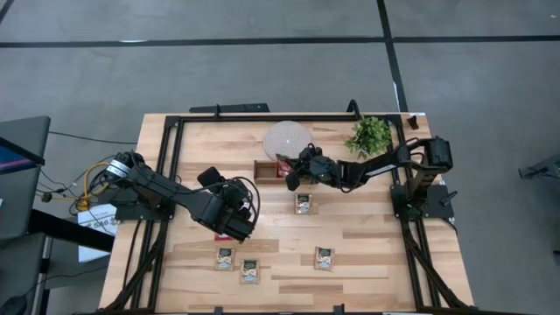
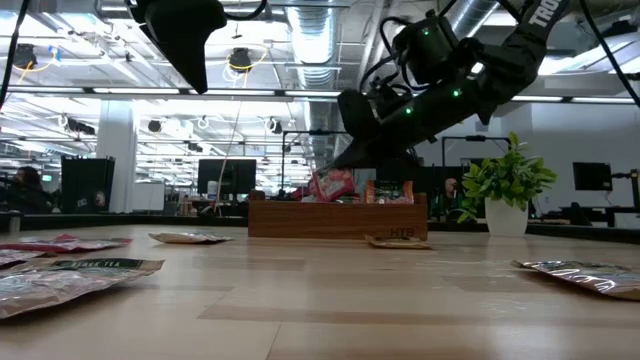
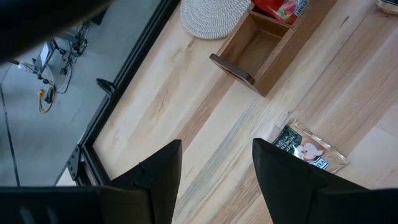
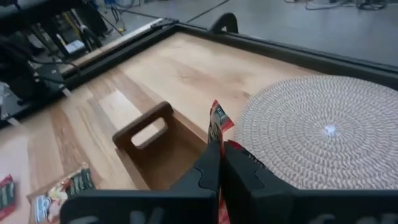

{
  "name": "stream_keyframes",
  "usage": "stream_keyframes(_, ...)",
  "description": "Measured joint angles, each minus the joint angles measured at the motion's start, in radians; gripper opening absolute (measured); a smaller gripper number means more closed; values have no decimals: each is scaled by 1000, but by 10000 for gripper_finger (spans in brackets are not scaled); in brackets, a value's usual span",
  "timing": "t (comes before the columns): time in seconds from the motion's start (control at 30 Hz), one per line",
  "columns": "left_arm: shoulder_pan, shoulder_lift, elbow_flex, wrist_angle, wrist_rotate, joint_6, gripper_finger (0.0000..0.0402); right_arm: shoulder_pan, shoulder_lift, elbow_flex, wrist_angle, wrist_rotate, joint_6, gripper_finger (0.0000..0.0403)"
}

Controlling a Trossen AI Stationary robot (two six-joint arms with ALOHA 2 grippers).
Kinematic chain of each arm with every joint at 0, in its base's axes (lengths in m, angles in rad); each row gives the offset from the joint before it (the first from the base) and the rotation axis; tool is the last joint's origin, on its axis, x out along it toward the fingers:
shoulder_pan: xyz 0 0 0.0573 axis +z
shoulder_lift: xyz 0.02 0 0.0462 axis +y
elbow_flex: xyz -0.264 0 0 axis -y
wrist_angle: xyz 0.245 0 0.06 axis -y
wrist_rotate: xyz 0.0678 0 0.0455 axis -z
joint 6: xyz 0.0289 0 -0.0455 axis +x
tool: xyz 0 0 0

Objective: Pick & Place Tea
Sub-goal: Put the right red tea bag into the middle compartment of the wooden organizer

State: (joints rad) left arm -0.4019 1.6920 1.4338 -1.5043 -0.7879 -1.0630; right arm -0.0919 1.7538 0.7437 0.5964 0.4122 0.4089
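Observation:
My right gripper (image 4: 221, 151) is shut on a red tea sachet (image 4: 217, 122) and hangs over the middle of the brown wooden tray (image 1: 265, 169). The tray holds red sachets (image 2: 335, 185). More sachets lie flat on the table: one near the middle (image 1: 304, 203) and three by the near edge (image 1: 226, 257), (image 1: 250, 269), (image 1: 325, 257). My left gripper (image 3: 214, 168) stands open in the air above the table's left half, nothing between its fingers. My right gripper pinches the red sachet between its two fingers, and the sachet's top corner (image 4: 215, 112) sticks out past the fingertips. The fingers slant down from the table's right side. The sachet stands on edge, over the tray's middle.
A round woven mat (image 1: 287, 137) lies beyond the tray and a small potted plant (image 1: 369, 135) stands at the far right. A black frame (image 1: 175, 140) runs along the table's edges. Bare wood lies between the tray and the near sachets.

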Motion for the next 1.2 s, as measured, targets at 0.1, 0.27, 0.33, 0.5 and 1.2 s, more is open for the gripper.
stream_keyframes(0.1, 0, 0, 0, 0, 0, 0, 190, -7, 0, 0, -15, -1, 0, 0)
stream_keyframes(0.27, 0, 0, 0, 0, -1, 0, 190, -17, 0, 0, -16, 6, -8, 0)
stream_keyframes(0.33, 0, 0, 0, 0, -1, 0, 190, -21, 0, 0, -15, 4, -18, 0)
stream_keyframes(0.5, 0, 0, 0, 0, -1, 0, 190, -22, 0, 0, -15, 2, -24, 0)
stream_keyframes(1.2, 0, 0, 0, 0, -2, 0, 190, -22, 1, 0, -16, -21, -62, 60)
